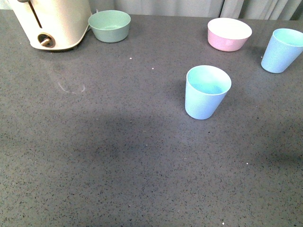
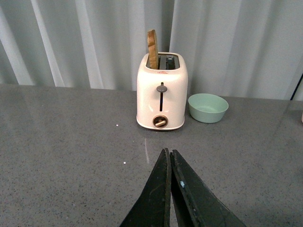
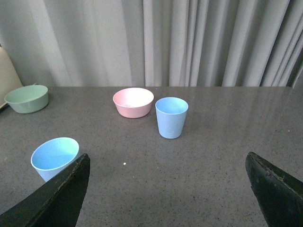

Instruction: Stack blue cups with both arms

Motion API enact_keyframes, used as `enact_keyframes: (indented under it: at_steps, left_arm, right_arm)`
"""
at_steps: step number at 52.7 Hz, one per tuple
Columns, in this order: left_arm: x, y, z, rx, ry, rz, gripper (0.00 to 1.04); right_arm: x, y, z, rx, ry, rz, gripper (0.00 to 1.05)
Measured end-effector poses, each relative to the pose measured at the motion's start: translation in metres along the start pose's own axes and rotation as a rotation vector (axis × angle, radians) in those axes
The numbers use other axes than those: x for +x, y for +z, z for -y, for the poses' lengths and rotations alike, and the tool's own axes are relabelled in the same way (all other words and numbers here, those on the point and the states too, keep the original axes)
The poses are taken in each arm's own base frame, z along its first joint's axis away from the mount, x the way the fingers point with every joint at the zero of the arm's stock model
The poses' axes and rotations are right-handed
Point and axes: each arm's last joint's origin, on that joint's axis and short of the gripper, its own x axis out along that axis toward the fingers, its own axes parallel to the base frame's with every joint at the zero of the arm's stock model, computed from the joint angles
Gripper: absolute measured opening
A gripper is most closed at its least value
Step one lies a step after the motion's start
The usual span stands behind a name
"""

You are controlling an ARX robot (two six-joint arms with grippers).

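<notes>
Ahead of right gripper (image 3: 166, 161): far cup (image 3: 171, 118); near cup (image 3: 54, 158) beside.

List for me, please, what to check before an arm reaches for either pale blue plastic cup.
1. Near pale blue tapered plastic cup upright, mouth up: ok.
2. Far pale blue cup upright, apart from the near one: ok.
3. Right gripper open, ready to grasp: ok.
4. Left gripper shut, must open before grasping: not ok.
5. Round pink bowl not touching the far cup: ok.
</notes>
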Motion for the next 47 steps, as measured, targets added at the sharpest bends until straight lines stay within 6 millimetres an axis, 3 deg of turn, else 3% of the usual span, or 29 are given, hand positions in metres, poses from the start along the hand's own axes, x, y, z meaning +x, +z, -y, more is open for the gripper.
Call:
enact_keyframes:
  at_steps: [47]
  left_arm:
    - [-0.027,-0.002,0.000,0.000,0.000,-0.004,0.02]
  right_arm:
    - [0.000,0.000,0.000,0.000,0.000,0.000,0.96]
